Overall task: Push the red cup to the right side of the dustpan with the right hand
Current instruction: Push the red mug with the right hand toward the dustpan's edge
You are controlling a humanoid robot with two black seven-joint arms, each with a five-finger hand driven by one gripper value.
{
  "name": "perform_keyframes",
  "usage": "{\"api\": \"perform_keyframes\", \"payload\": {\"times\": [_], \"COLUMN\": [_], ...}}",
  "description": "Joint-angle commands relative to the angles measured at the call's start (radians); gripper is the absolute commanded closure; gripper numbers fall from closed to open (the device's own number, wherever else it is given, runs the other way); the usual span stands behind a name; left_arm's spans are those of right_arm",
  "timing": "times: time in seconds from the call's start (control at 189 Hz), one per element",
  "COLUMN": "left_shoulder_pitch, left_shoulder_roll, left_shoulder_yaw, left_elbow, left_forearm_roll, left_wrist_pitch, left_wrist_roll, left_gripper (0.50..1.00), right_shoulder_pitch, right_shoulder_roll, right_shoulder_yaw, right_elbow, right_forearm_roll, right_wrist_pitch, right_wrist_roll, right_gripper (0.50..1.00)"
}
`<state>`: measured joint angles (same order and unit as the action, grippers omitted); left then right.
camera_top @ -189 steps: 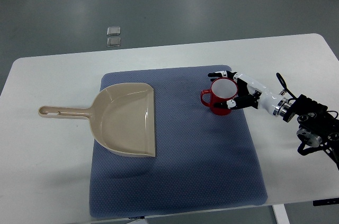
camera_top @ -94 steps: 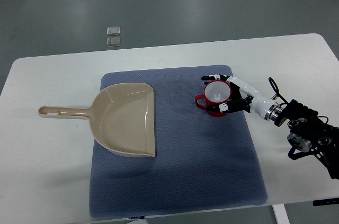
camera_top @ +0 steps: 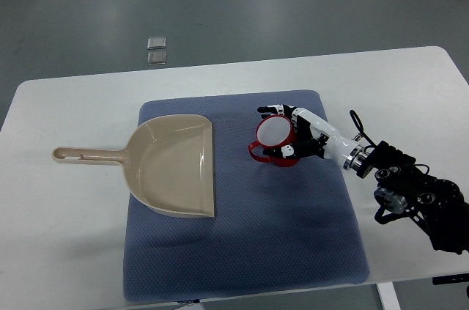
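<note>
A red cup with a white inside stands upright on the blue mat, its handle pointing left toward the dustpan. The beige dustpan lies on the mat's left part, handle reaching left onto the table. My right hand comes in from the right and presses against the cup's right side, its fingers spread around the rim and wall, not closed on it. A gap of mat separates the cup from the dustpan's open right edge. The left arm does not show.
The white table carries the mat. My right forearm with cables lies over the table's right part. Two small clear squares lie on the grey floor beyond the far edge.
The right hand has moved left and pushed the red cup along the mat toward the dustpan. The dustpan has stayed put.
</note>
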<state>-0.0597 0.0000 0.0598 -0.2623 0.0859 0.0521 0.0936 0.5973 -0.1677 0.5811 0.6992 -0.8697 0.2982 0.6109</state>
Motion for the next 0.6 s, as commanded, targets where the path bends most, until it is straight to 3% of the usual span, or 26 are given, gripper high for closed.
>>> {"api": "perform_keyframes", "payload": {"times": [0.0, 0.593], "left_shoulder_pitch": [0.0, 0.001], "left_shoulder_roll": [0.0, 0.0], "left_shoulder_yaw": [0.0, 0.0], "left_elbow": [0.0, 0.0], "left_forearm_roll": [0.0, 0.0], "left_wrist_pitch": [0.0, 0.0], "left_wrist_roll": [0.0, 0.0], "left_gripper": [0.5, 0.5], "right_shoulder_pitch": [0.001, -0.016], "right_shoulder_roll": [0.019, 0.031], "right_shoulder_yaw": [-0.003, -0.01], "right_elbow": [0.0, -0.018], "right_forearm_roll": [0.0, -0.008], "right_wrist_pitch": [-0.001, -0.013], "right_wrist_roll": [0.0, 0.0], "right_gripper": [0.572, 0.572]}}
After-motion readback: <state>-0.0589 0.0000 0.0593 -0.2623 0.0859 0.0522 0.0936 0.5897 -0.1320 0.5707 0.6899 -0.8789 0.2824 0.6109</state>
